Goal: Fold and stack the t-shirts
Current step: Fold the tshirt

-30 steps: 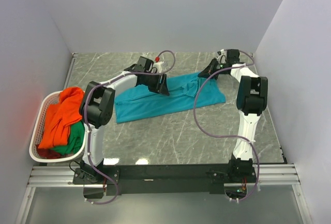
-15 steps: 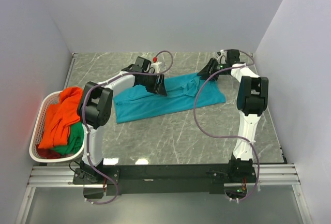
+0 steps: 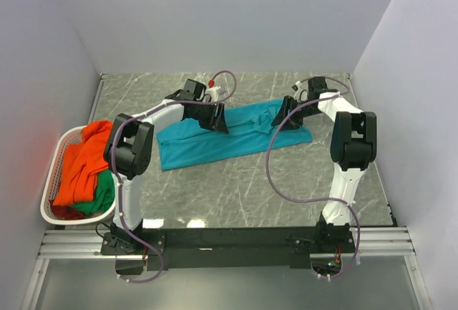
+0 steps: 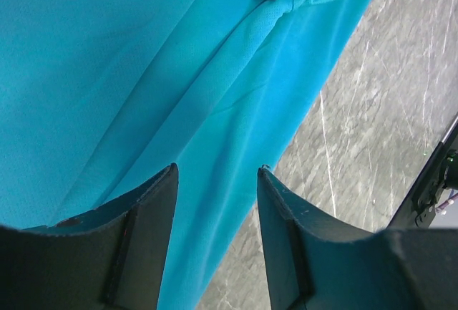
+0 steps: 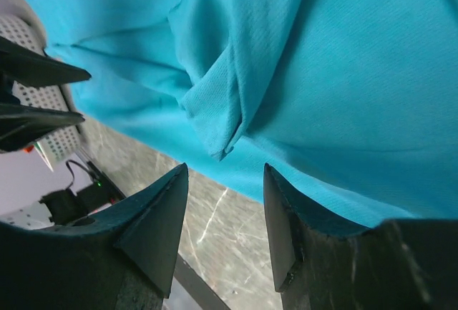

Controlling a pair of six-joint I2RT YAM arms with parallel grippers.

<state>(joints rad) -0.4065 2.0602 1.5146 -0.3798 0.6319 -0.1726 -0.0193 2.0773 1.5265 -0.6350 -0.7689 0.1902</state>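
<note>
Both grippers are spread and empty: the left gripper [image 4: 217, 170] and right gripper [image 5: 225, 170] hover over the teal t-shirt [image 3: 215, 144], which lies mid-frame on the table [image 3: 286, 188]. A shallow pinch could catch only one layer and drag the bunched fold crooked.

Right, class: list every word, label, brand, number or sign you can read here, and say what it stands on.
None can be read.
The teal t-shirt, the orange t-shirt, the green t-shirt and the white basket show no print or label.
Any marks on the robot arms are too small to read.
</note>
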